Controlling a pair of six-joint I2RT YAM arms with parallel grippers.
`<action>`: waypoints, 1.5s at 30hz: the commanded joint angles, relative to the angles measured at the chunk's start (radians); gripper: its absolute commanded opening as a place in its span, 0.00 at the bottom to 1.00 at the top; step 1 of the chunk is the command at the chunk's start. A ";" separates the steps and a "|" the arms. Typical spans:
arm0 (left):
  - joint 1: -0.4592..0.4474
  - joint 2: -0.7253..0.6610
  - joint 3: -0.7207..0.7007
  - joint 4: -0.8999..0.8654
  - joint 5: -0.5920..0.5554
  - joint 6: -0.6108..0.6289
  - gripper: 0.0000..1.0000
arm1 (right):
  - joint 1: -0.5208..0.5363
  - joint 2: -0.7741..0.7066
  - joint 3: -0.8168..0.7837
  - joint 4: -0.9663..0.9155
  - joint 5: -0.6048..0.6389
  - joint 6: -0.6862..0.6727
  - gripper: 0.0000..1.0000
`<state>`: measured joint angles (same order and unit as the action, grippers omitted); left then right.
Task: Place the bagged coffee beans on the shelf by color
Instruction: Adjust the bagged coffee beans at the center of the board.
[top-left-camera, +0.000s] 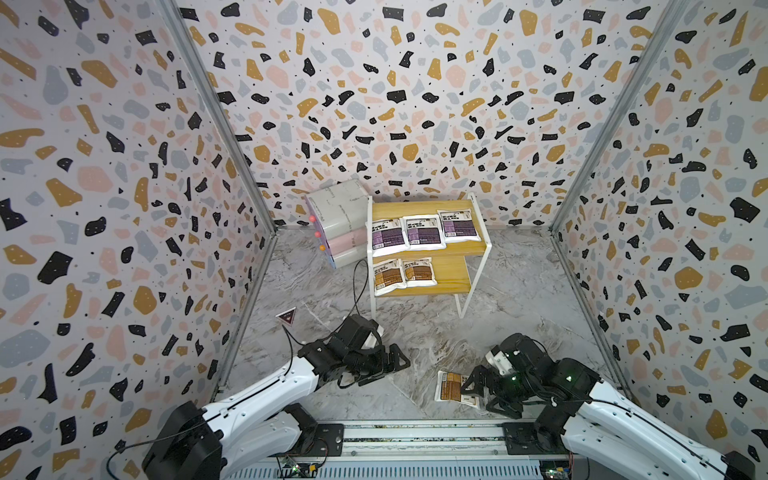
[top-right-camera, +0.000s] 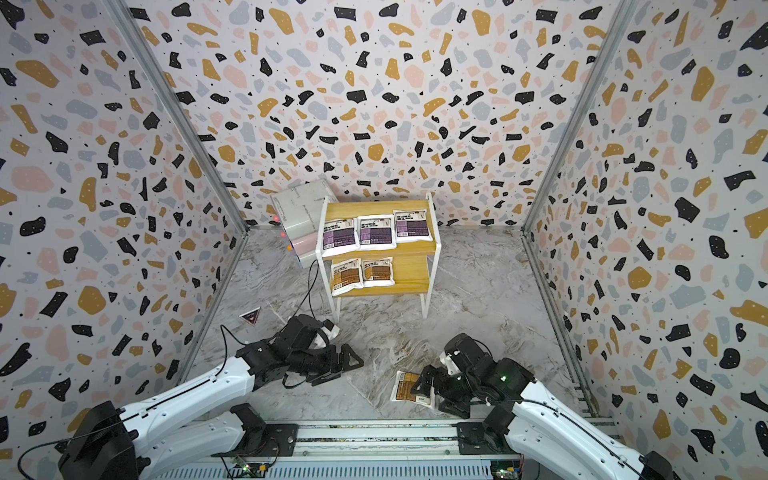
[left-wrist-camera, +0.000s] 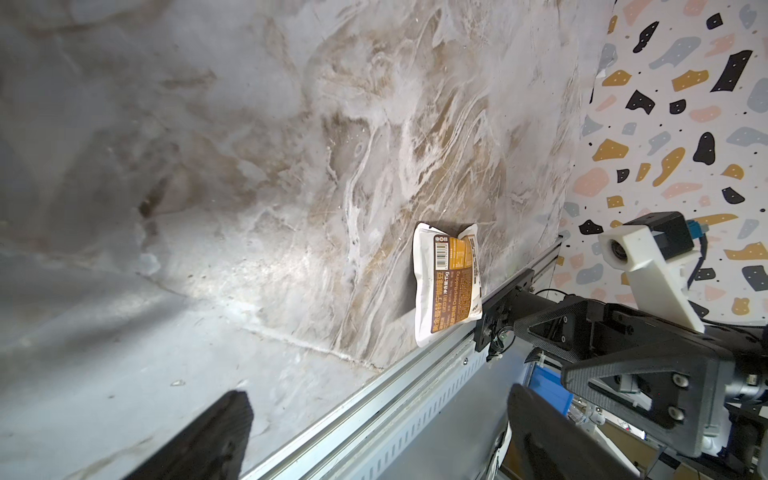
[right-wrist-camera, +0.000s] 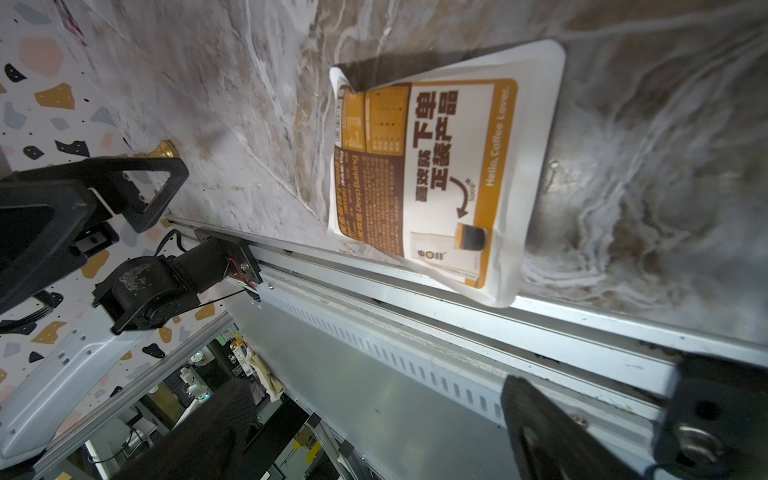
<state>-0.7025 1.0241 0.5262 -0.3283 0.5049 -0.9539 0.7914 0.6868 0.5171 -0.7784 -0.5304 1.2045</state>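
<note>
Black jaws of the right gripper (top-left-camera: 473, 395) spread wide, gripping nothing, poised just beside the brown pouch (right-wrist-camera: 436, 166), with the bag ahead of the fingertips rather than between them. Flat on the marble floor (top-left-camera: 415, 340), label up, one edge against or over the metal rail (right-wrist-camera: 316, 259); hard to tell which.

Best to come down square over the pouch and straddle its short width. Pinch near the white seam rather than the plump middle, close firmly, then lift straight up before swinging away. Probably slick, floppy film, so no dragging toward the rail.

Left gripper (top-left-camera: 388, 368) also splayed and empty, well apart from the pouch; better kept clear.

Well beyond the pouch, the shelf (top-left-camera: 478, 250): three purple bags (top-left-camera: 424, 230) on the upper board, two brown bags (top-left-camera: 405, 274) on the lower. Bare board beside those two, likely the spot to aim for.
</note>
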 joint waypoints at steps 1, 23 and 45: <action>0.001 0.009 0.023 0.036 -0.007 0.011 1.00 | 0.016 0.027 0.027 0.037 -0.049 0.028 0.99; 0.073 -0.052 0.034 -0.089 0.030 0.127 1.00 | 0.161 0.184 -0.061 0.323 0.016 0.119 0.99; 0.115 -0.135 -0.031 -0.099 0.112 0.092 1.00 | 0.026 0.556 0.145 0.438 0.031 -0.087 0.99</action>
<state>-0.5915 0.8902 0.5289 -0.4797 0.5735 -0.8318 0.8192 1.2015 0.6113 -0.3397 -0.4660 1.1870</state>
